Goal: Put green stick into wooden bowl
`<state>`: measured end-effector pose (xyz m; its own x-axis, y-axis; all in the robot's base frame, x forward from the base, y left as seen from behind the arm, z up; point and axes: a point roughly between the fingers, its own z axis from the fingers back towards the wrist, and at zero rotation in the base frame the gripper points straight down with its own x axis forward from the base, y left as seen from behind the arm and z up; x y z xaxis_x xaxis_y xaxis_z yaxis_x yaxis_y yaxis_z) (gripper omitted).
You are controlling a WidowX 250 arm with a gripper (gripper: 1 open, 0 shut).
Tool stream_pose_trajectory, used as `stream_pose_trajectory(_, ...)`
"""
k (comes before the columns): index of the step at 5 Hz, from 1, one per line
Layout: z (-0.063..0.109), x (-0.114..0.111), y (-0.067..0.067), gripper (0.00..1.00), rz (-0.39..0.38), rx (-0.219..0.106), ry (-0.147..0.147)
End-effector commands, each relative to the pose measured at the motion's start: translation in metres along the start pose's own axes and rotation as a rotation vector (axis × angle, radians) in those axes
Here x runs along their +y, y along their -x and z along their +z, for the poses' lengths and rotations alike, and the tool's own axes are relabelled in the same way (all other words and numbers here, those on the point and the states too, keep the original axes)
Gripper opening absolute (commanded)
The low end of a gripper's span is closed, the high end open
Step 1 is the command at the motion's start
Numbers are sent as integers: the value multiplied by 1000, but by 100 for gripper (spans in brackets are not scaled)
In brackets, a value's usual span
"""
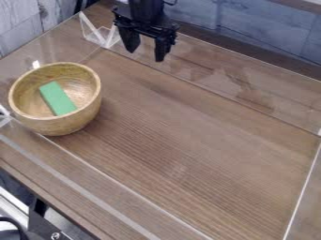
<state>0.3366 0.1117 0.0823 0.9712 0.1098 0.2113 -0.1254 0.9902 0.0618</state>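
Note:
The green stick [55, 97] lies flat inside the wooden bowl [25, 112], which sits at the left of the wooden table. My black gripper [145, 46] hangs at the far top of the view, well away from the bowl, pointing down. Its fingers stand open with nothing between them.
Low clear plastic walls [163, 211] fence the tabletop on all sides. A clear plastic stand [98, 31] sits just left of the gripper at the back edge. A grey wall runs behind the table.

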Motion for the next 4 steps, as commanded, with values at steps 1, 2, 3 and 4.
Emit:
stream_pose_trajectory(1, 24, -3, -8, 100, 39, -53, -13)
stream_pose_trajectory(2, 32, -13, -6, 100, 76, -46, -14)
stream_pose_trajectory(3, 28, -27, 3, 0, 39, -47, 0)
stream_pose_trajectory(4, 26, -39, 10, 100, 12, -55, 13)
